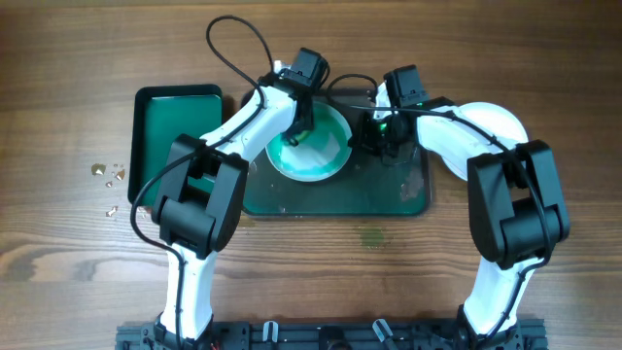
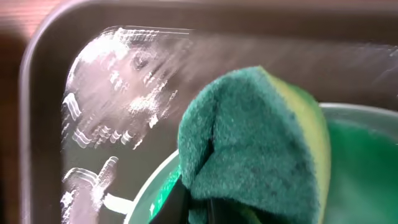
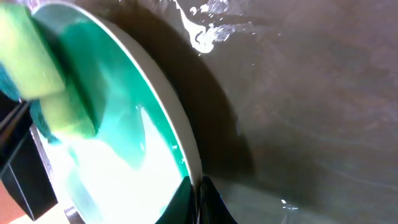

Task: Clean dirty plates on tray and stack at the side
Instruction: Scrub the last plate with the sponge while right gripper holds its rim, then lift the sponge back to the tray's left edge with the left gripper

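Note:
One plate (image 1: 311,148), white with teal-green smears, stands tilted on the large dark-green tray (image 1: 389,199). My right gripper (image 1: 365,136) is shut on the plate's right rim; in the right wrist view the jaws (image 3: 196,194) pinch the rim of the plate (image 3: 112,155). My left gripper (image 1: 297,124) is shut on a green-and-yellow sponge (image 2: 249,143) and presses it on the face of the plate (image 2: 364,162). The sponge (image 3: 40,68) also shows in the right wrist view. A white plate (image 1: 503,122) lies on the table to the right of the tray, partly under my right arm.
A smaller green tray (image 1: 175,136) sits left of the large one. Small crumbs (image 1: 109,177) lie on the wood at far left. A faint green stain (image 1: 371,235) marks the table in front of the tray. The tray floor (image 2: 118,99) is wet and streaked.

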Robot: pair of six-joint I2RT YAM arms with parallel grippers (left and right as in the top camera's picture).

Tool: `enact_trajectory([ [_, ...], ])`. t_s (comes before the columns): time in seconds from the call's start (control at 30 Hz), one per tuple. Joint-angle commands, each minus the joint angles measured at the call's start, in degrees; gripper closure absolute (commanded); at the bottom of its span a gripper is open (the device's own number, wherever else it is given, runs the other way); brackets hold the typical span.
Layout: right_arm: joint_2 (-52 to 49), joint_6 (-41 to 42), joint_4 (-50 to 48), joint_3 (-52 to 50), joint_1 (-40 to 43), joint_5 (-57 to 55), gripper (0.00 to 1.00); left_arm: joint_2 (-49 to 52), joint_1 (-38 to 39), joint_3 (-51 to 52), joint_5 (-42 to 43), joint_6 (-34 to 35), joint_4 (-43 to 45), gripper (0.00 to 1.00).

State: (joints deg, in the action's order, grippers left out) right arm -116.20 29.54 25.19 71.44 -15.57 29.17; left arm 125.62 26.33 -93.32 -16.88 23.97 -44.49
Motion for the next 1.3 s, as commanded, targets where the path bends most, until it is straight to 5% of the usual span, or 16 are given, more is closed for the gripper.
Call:
enact_trajectory([
  [0.0, -1.0, 0.2, 0.7, -0.9, 0.7, -1.4, 0.96, 0.9, -0.6, 1.2, -2.0, 3.8, -7.1, 0.96],
  [0.13, -1.0, 0.2, 0.8, -0.9, 0.7, -1.4, 0.96, 0.9, 0.3, 1.2, 12.0, 3.5, -10.9, 0.96],
  [0.23, -1.0, 0.2, 0.7, -0.9, 0.7, -1.4, 0.96, 0.9, 0.8, 1.2, 42.3, -6.4, -11.5, 0.96],
  [0.3, -1.0, 0.2, 0.7, -0.9, 0.7, -1.4, 0.96, 0.9, 0.9, 1.2, 47.2, -9.0, -11.4, 0.96],
  [0.63, -1.0, 0.0, 0.8, -0.9, 0.7, -1.4, 0.96, 0.9, 0.9, 1.2, 44.3, -9.0, 5.0, 0.96],
  [0.83, -1.0, 0.0, 0.8, -0.9, 0.7, -1.4, 0.96, 0.9, 0.9, 1.2, 20.3, -7.8, 9.8, 0.96],
  [0.97, -1.0, 0.0, 0.8, -0.9, 0.7, -1.5, 0.96, 0.8, 0.0, 0.4, 5.6, -3.1, 7.2, 0.96],
  [1.27, -1.0, 0.1, 0.5, -0.9, 0.6, -2.1, 0.96, 0.2, -5.5, -15.3, 8.3, -0.4, -16.1, 0.96],
])
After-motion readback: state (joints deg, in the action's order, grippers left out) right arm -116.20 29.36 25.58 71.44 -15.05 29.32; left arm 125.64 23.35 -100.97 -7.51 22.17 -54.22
